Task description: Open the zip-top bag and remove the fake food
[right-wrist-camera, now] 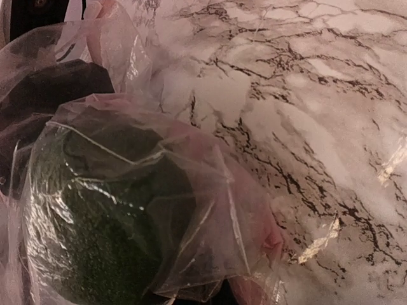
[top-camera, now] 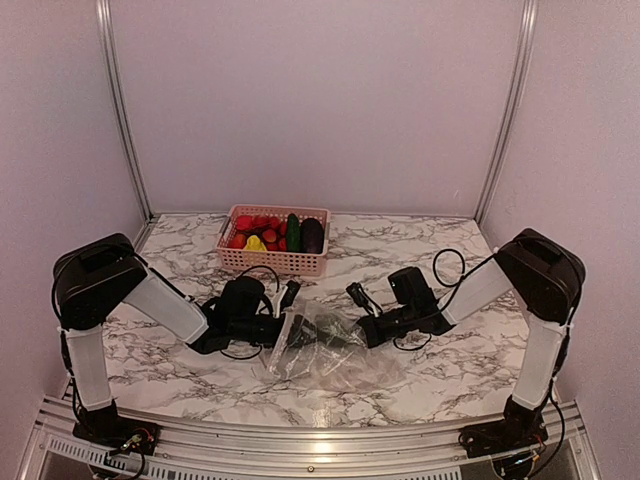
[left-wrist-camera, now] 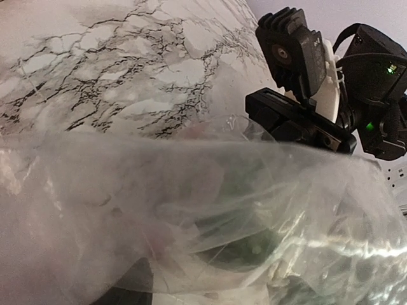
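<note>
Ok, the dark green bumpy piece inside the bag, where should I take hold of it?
Grip the dark green piece across its broad rounded middle, tool opened wide. Film of the zip-top bag wraps it, so enter through the bag's mouth, probably from the left, opposite the right tool pinching the film.

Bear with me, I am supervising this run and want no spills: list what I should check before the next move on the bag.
1. Grip of the right tool on the zip-top bag: ok. It is shut and appears to pinch the bag's right edge.
2. State of the left tool: cannot tell. Plastic covers its fingers.
3. Bag emptied: not ok. A dark green piece lies inside.
4. Bag mouth open: cannot tell. The zip strip is not clear in any view.
5. Room around the basket: ok. It stands behind both arms, apart from the bag.
6. Bag resting on the table: ok.
</note>
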You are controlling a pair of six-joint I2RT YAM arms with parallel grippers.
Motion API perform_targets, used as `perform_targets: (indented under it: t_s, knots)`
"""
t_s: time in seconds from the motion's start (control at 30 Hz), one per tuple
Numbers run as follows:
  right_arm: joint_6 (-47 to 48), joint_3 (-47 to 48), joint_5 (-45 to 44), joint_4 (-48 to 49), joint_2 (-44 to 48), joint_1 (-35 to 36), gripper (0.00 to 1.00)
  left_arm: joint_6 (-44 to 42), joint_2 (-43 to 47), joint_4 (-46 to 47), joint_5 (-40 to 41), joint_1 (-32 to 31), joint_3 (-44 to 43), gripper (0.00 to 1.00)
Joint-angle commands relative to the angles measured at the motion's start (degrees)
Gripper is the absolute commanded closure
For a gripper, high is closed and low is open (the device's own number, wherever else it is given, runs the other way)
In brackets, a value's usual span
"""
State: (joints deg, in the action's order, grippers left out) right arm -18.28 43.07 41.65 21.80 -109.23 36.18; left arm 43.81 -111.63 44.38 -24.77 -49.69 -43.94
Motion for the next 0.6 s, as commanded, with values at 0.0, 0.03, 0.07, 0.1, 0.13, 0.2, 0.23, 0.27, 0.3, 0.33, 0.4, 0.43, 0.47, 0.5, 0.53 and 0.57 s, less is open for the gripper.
perform_targets:
  t_s: [0.0,0.03,0.07,0.1,0.13,0.2,0.23,0.27,0.3,0.33,0.4,0.43,0.47,0.5,0.53,0.57]
  knots:
    - [1.05,1.42,5.55,-2.27,-1.68,3.30,1.00,-2.73,-1.67,3.06,-3.26,-1.43,-2.69,0.33]
    - [1.26,2.11,5.81,-2.50,-1.63,3.84,1.00,-3.15,-1.78,3.15,-3.77,-1.78,-3.00,0.32]
    - [1.58,2.72,5.97,-2.99,-1.76,4.43,1.00,-3.39,-1.83,3.25,-4.14,-2.04,-3.18,0.31]
    - [1.86,3.55,6.10,-3.47,-1.95,5.02,1.00,-3.42,-1.74,3.59,-4.38,-2.26,-3.24,0.30]
    - [2.11,4.19,6.41,-3.82,-2.15,5.64,1.00,-3.35,-1.74,3.71,-4.42,-2.44,-3.26,0.29]
    - [2.43,5.04,7.40,-3.93,-2.44,6.69,1.00,-3.55,-1.67,2.48,-3.75,-2.51,-3.63,0.29]
    - [2.46,5.14,7.77,-3.67,-2.34,7.09,1.00,-3.86,-1.58,1.63,-3.10,-2.50,-3.80,0.28]
    - [2.39,5.21,8.02,-3.44,-2.19,7.35,1.00,-4.22,-1.49,0.58,-2.41,-2.51,-3.91,0.28]
    - [2.19,5.01,8.32,-3.12,-1.85,7.36,1.00,-4.60,-1.48,-0.95,-1.63,-2.50,-4.10,0.28]
    - [2.04,4.61,8.62,-2.49,-1.33,7.33,1.00,-5.20,-1.48,-2.62,-0.72,-2.49,-4.25,0.27]
    - [1.54,3.74,9.35,-0.62,-0.03,7.25,1.00,-6.89,-1.48,-6.79,0.82,-2.33,-4.36,0.27]
    - [1.38,3.43,9.41,-0.18,0.69,7.17,1.00,-7.72,-1.54,-8.84,1.77,-2.14,-4.50,0.26]
    - [1.21,3.07,9.44,0.25,1.29,7.04,1.00,-8.36,-1.52,-10.59,2.48,-2.09,-4.38,0.25]
    - [0.86,2.66,9.55,1.00,2.05,6.85,1.00,-8.92,-1.45,-11.89,2.96,-1.99,-4.20,0.25]
    - [0.18,2.08,9.59,1.77,2.74,6.49,1.00,-9.29,-1.17,-13.14,3.55,-1.82,-3.91,0.25]
    - [-0.21,1.50,9.40,2.44,3.52,6.12,1.00,-9.47,-0.71,-14.04,4.45,-1.63,-3.45,0.25]
